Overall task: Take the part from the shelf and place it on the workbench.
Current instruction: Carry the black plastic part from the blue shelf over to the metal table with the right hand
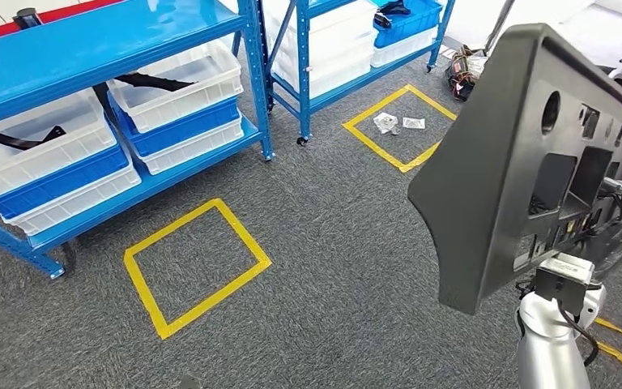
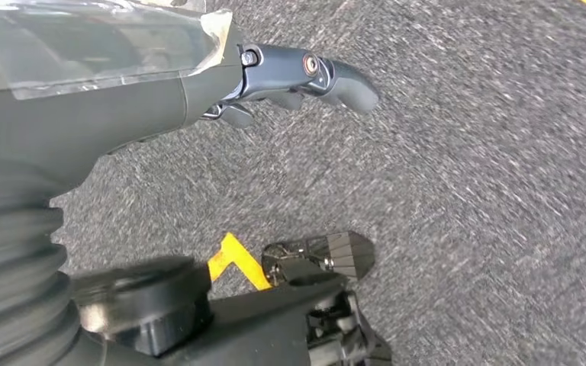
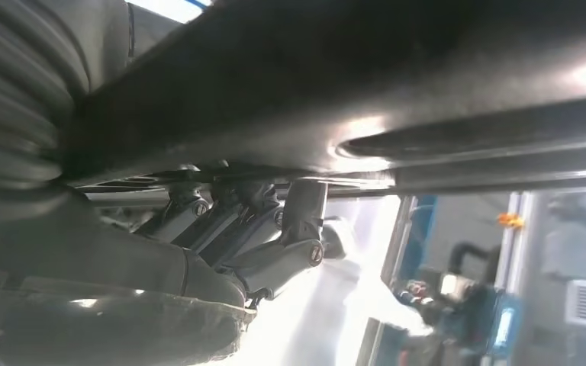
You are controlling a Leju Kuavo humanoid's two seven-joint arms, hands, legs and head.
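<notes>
The right robot hand [image 3: 221,244] is clamped on the part [image 1: 526,154], a large dark grey moulded panel with a round hole and several square cut-outs. In the right wrist view its fingers [image 3: 275,229] press up against the panel's dark edge, and in the head view the panel stands tilted above the silver right arm [image 1: 547,340], hiding most of the hand behind it. The part is held in the air over the grey carpet floor [image 1: 332,267], clear of the shelves.

The left robot hand [image 2: 297,76] hangs above the carpet with nothing in it, its dark fingers stretched out.

Out from the right robot hand, on the side of the left arm, a square of yellow tape [image 1: 196,266] lies on the floor. Further ahead of the hand a second yellow square [image 1: 399,126] holds a few small pale scraps [image 1: 386,122]. Beyond the nearer square stands a blue shelf [image 1: 89,49] carrying white bins [image 1: 180,85] stacked on blue ones; black strap-like pieces [image 1: 16,139] lie in the white bins. A second blue shelf [image 1: 348,49], with more white and blue bins, stands ahead, well apart from the held part.
</notes>
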